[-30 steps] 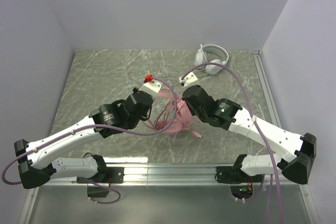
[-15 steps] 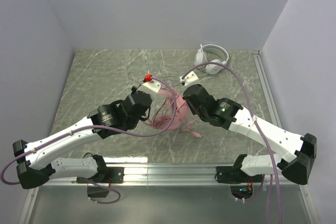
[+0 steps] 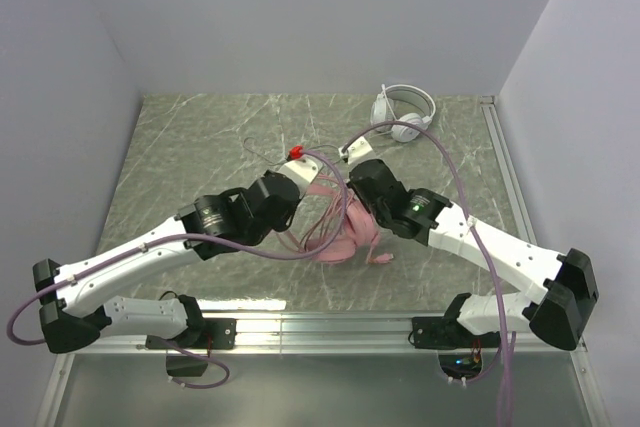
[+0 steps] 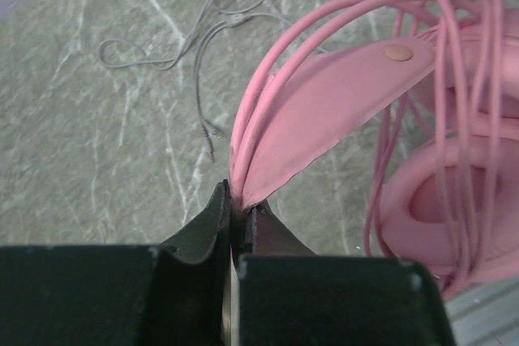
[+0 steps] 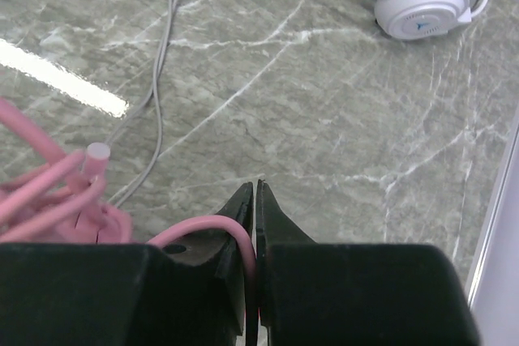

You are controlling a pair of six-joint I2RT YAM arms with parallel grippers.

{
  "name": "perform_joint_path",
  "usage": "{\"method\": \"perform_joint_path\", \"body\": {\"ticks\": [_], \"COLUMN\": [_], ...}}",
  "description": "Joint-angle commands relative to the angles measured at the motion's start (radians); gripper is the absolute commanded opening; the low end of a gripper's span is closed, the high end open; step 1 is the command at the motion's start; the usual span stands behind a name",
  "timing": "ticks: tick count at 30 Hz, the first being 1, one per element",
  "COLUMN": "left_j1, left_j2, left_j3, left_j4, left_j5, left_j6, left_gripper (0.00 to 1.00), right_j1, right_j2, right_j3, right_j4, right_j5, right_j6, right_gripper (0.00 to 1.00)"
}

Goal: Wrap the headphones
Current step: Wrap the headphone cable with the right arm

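The pink headphones [image 3: 345,235] lie mid-table between both arms, with their pink cable looped round them in several strands. My left gripper [image 4: 238,208] is shut on the edge of the pink headband [image 4: 340,103] together with cable strands; a pink ear cup [image 4: 438,200] sits to its right. My right gripper [image 5: 255,188] is shut on a bend of the pink cable [image 5: 203,226], which runs between its jaws. The cable's plug [image 5: 97,151] sticks up at the left. The white headphones [image 3: 403,112] rest at the back right, also visible in the right wrist view [image 5: 422,6].
The white headset's thin grey cable [image 3: 262,152] trails loosely over the marble tabletop towards the left, seen too in the left wrist view [image 4: 203,38] and the right wrist view [image 5: 158,95]. A metal rail [image 3: 500,167] borders the table's right edge.
Both wrists have drawn closer over the pink headphones, the left one moving right. The headset has shifted slightly towards the near edge, and its plug end now lies further right.
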Motion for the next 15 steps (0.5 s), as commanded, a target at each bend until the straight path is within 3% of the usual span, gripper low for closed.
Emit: {"method": "perform_joint_path", "body": {"ticks": [1,7,12,15], "left_j1": [-0.021,-0.021,-0.021,-0.021], "left_j2": [-0.081,-0.085,-0.071,-0.074], "left_j3": [0.070,0.109,0.125,0.119], "left_j4": [-0.065,-0.125,-0.160,-0.163], "left_j5": [0.195,0.324,0.353,0.344], "left_j6": [0.023,0.029,0.021,0.014], "left_gripper": [0.00,0.00,0.00,0.00], "right_j1": [-0.044,-0.062,-0.086,-0.109], "right_j2": [-0.059,-0.099,-0.105,-0.107], "right_j3": [-0.024,-0.087,-0.099,-0.112], "right_j4": [0.174,0.286,0.313,0.324], "right_j5": [0.069,0.017,0.012,-0.025], "right_j6": [-0.039,-0.044,-0.035,-0.024], "right_gripper": [0.11,0.14,0.23,0.23]}}
